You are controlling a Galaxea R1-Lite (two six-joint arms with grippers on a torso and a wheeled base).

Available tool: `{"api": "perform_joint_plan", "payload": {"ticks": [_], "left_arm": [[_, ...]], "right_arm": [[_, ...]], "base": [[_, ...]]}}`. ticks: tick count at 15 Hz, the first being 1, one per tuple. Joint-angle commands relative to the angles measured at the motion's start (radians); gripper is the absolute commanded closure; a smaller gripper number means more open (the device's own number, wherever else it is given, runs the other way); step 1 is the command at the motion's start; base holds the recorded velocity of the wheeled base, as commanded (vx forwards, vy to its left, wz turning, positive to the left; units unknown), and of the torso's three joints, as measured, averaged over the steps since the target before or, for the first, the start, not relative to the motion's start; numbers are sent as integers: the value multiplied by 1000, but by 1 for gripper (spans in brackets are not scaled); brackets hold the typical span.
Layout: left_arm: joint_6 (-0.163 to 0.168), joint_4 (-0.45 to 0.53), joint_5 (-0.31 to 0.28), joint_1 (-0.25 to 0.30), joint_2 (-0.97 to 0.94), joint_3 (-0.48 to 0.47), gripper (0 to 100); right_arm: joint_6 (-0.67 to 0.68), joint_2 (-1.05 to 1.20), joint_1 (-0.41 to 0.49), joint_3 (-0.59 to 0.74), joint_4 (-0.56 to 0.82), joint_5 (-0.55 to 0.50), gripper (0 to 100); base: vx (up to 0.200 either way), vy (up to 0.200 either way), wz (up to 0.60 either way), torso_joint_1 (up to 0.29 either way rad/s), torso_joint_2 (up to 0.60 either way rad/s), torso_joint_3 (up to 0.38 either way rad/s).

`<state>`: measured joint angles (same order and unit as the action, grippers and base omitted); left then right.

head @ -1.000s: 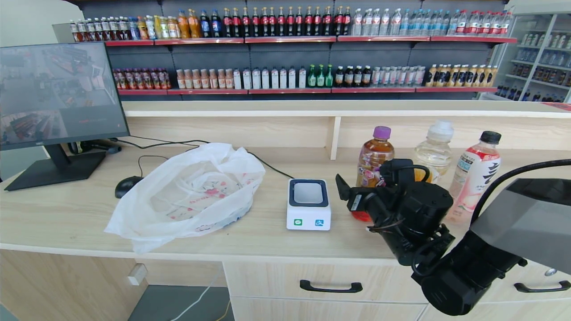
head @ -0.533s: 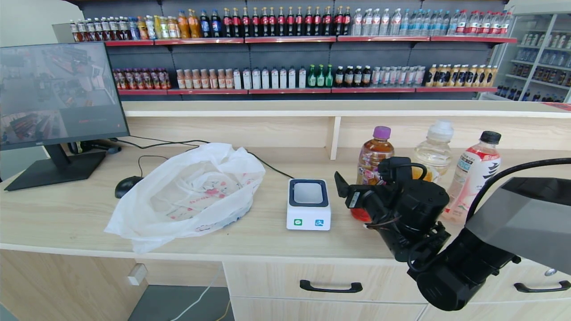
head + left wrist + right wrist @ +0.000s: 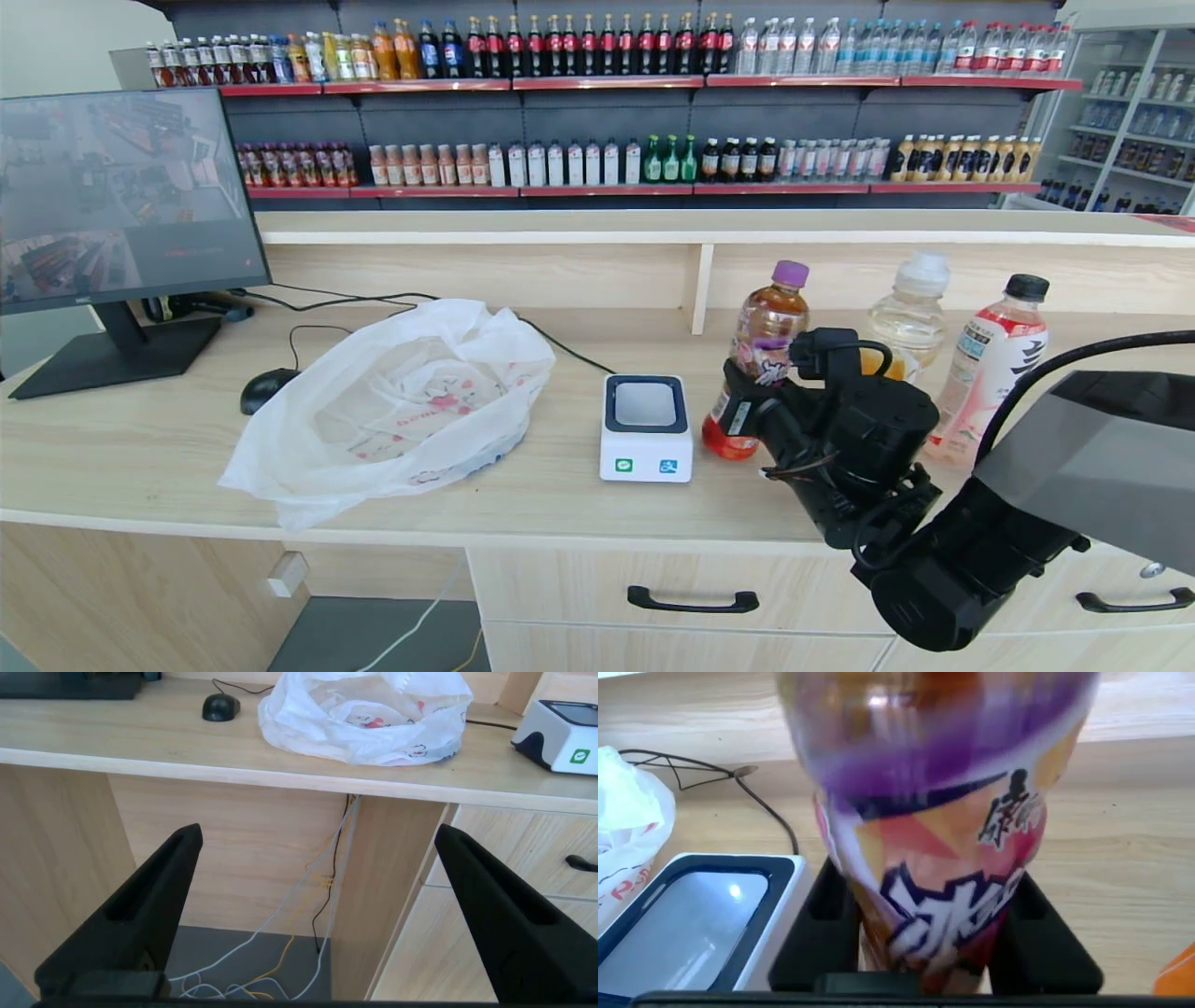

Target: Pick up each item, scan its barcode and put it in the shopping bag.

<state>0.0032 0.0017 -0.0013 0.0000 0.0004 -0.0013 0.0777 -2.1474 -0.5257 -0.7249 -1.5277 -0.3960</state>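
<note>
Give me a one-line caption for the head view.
Right gripper holds the purple-capped bottle tilted beside the scanner, shopping bag farther to the left.

Checkout at a convenience store: a pale wooden counter (image 3: 140, 448) carries a white payment scanner (image 3: 646, 427) at its middle, a plastic shopping bag (image 3: 392, 411) toward 9 o'clock and a monitor (image 3: 121, 196) showing security-camera feeds at 10 o'clock. Behind it, at 12 o'clock, red-edged shelves (image 3: 607, 82) hold rows of bottled drinks (image 3: 579, 163). A glass-door cooler (image 3: 1120, 112) stands at 2 o'clock.
</note>
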Motion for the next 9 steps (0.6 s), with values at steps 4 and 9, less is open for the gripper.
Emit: {"api": "perform_joint_plan", "payload": {"ticks": [4,9], "left_arm": [[0,0,0,0,0,0,0],[0,0,0,0,0,0,0]], "right_arm": [[-1,20,1,-28,-3,-1,100],[1,46,1,-31,-5,-1,100]], "base": [[0,0,0,0,0,0],[0,0,0,0,0,0]]}}
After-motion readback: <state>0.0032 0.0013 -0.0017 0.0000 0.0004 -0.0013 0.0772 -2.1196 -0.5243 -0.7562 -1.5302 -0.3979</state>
